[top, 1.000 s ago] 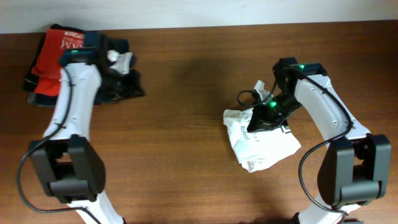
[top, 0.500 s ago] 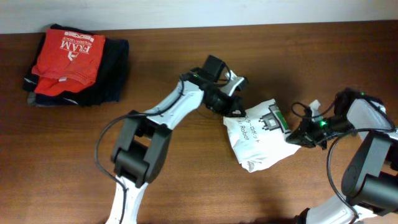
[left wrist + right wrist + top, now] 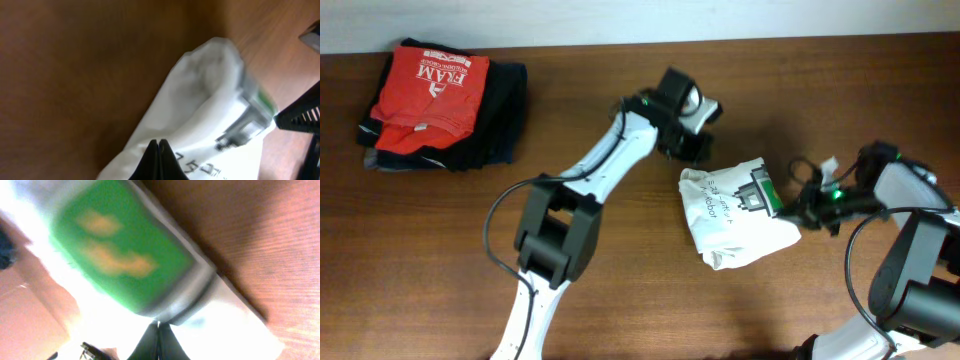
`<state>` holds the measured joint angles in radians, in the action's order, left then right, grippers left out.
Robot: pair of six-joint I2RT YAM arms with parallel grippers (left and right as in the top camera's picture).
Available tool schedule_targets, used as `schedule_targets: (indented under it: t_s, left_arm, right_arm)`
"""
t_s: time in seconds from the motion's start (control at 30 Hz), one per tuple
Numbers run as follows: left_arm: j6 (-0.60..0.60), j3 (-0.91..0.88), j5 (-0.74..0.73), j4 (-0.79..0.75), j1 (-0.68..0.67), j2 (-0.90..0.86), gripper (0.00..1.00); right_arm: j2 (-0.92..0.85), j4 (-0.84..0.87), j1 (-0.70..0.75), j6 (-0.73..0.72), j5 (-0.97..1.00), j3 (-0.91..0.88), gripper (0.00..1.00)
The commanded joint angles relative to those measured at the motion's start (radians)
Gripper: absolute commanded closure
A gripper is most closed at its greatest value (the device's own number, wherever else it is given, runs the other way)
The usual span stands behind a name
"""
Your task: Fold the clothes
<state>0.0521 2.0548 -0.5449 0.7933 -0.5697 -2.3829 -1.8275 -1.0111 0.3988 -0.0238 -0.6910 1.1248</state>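
The white T-shirt [image 3: 735, 225] lies folded into a small bundle right of the table's centre, its green-grey graphic [image 3: 761, 191] and dark lettering facing up. My left gripper [image 3: 691, 150] is shut and hovers just beyond the bundle's far left corner. In the left wrist view its closed tips [image 3: 157, 144] hang over the white fabric [image 3: 200, 100] with nothing between them. My right gripper [image 3: 799, 209] is at the bundle's right edge. In the right wrist view its closed tips [image 3: 158, 326] press into the white fabric [image 3: 100, 325] below the blurred graphic [image 3: 115, 255].
A red shirt with white lettering [image 3: 428, 85] lies on folded dark garments [image 3: 500, 120] at the far left corner. The table's back edge meets a pale wall [image 3: 620, 20]. The left arm [image 3: 610, 170] stretches diagonally across the table's middle.
The left arm swung from the far-left pile to the shirt, coming down just beyond its corner. The right gripper moved from over the shirt to its right edge.
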Motion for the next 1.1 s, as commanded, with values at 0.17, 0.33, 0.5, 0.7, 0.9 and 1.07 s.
schedule_targets:
  t_s: [0.17,0.33,0.5,0.7,0.9,1.07]
  left_arm:
    - [-0.069,0.026,-0.320,0.237,0.007,0.072,0.98]
    - [-0.179,-0.154,-0.500,0.237,-0.001,0.039,1.00]
    - [-0.204,-0.227,-0.499,0.238,-0.045,0.039,1.00]
    - [-0.204,-0.356,-0.443,0.204,-0.108,0.039,1.00]
    - [-0.098,-0.572,-0.322,-0.019,-0.107,0.039,0.99]
    - [-0.073,-0.595,-0.296,-0.016,-0.105,0.051,1.00]
  right_arm:
    - [-0.069,0.142,-0.014,0.230,-0.224,0.114,0.96]
    - [-0.165,0.271,-0.131,0.276,-0.326,0.113,0.96]
    - [-0.165,0.362,-0.199,0.278,-0.283,0.113,0.96]
    - [-0.215,0.399,-0.196,0.278,-0.188,0.113,0.95]
    - [-0.358,0.478,-0.196,0.280,-0.187,0.113,0.96]
    - [-0.352,0.482,-0.195,0.282,-0.254,0.135,0.95]
